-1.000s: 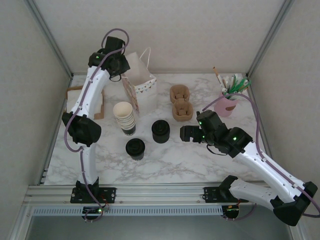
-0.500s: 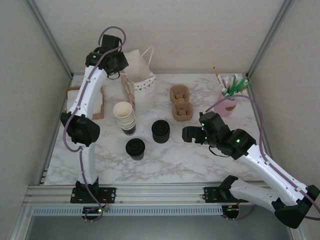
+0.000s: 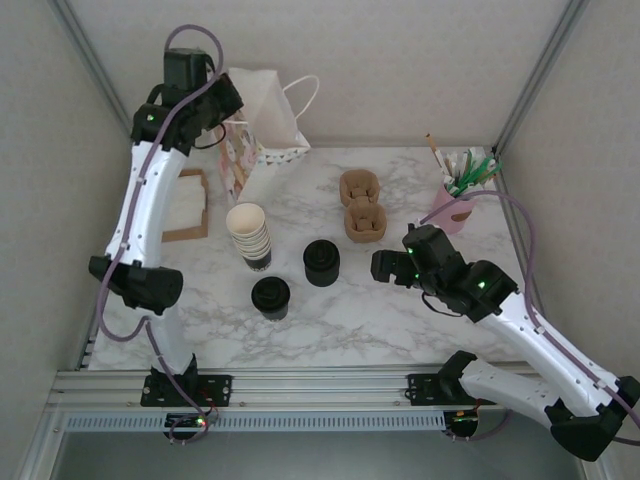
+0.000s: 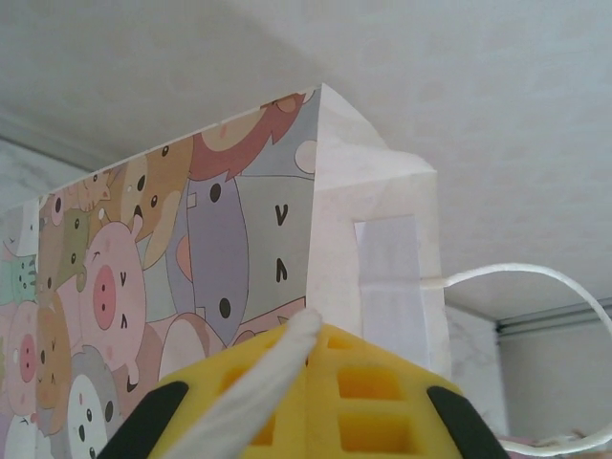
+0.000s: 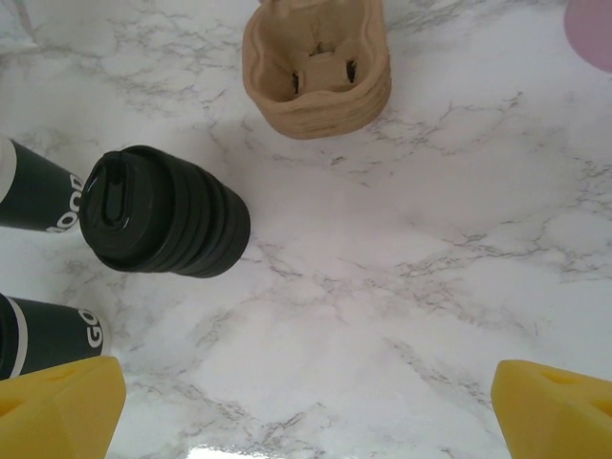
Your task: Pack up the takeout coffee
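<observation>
Takeout coffee (image 3: pixel 271 297) is a small cup w/ a black lid, upright on the marble table (image 3: pixel 400 325), near-left of ctr. Neither arm touches it.

Around it:
- The stack of black lids (image 3: pixel 321 262) stands just right of it and a bit farther back.
- The stack of lidless cups (image 3: pixel 250 235) stands just beyond it on the far side.
- Two brown pulp carriers (image 3: pixel 361 205) sit farther right, toward the far side.
- A pink cup of sticks & straws (image 3: pixel 452 205) is at far right.
- Napkins in a brown tray (image 3: pixel 185 205) are at far left.

Left gripper (image 3: pixel 222 100) is raised high at far left. Its yellow fingers are pinched tight on the white cord handle (image 4: pixel 258 387) of the paper bag (image 3: pixel 262 110). The bag has a cartoon-animal print on one side and white on the others, and its mouth faces up. Can't tell whether its base touches the table.

Right gripper (image 3: pixel 382 265) is well above the table, right of the lid stack and well apart from the coffee, pointing left. Its jaws are spread wide w/ nothing held — just bare marble btwn the yellow fingertips (image 5: pixel 67 406).
</observation>
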Tool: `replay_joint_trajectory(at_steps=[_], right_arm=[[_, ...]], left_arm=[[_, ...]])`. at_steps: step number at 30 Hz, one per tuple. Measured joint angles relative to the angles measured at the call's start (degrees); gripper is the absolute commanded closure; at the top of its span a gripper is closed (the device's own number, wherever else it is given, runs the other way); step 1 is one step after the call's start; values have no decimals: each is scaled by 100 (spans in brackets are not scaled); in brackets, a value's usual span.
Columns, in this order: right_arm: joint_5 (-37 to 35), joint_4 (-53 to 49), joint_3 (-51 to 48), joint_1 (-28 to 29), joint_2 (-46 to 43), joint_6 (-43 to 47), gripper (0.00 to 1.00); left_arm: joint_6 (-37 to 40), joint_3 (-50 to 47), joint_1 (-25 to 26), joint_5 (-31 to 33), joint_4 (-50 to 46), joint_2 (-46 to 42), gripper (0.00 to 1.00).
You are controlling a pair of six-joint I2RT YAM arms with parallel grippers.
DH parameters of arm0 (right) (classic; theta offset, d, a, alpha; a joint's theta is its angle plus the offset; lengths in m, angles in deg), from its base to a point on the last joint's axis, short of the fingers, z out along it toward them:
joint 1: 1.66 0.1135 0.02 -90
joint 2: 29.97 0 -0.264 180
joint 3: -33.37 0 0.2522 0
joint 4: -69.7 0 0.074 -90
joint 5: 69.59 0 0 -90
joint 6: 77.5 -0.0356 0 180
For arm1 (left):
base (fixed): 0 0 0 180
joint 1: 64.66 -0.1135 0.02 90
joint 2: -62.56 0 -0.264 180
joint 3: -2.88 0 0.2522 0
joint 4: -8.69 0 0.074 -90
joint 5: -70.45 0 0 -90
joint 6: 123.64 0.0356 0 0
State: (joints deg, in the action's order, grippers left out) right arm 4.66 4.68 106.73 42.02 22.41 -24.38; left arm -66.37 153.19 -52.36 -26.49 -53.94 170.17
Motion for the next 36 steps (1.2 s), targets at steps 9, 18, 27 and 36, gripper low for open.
replay_joint_trajectory(at_steps=[9,18,27,36], right_arm=[[-278,-195,0,-31,-269,-201,1],[-984,-916,155,-31,-750,-623,1],[-1480,-1718,450,-31,-2061,-990,1],[-1620,-2455,625,-31,-2824,-1250,1]], left_arm=[[-238,-55,474,-299,313,-542,100],[-511,-286,1425,-291,525,-929,100],[-831,-1045,2566,-31,1038,-1567,100],[-1165,-1797,3753,229,1655,-1541,100]])
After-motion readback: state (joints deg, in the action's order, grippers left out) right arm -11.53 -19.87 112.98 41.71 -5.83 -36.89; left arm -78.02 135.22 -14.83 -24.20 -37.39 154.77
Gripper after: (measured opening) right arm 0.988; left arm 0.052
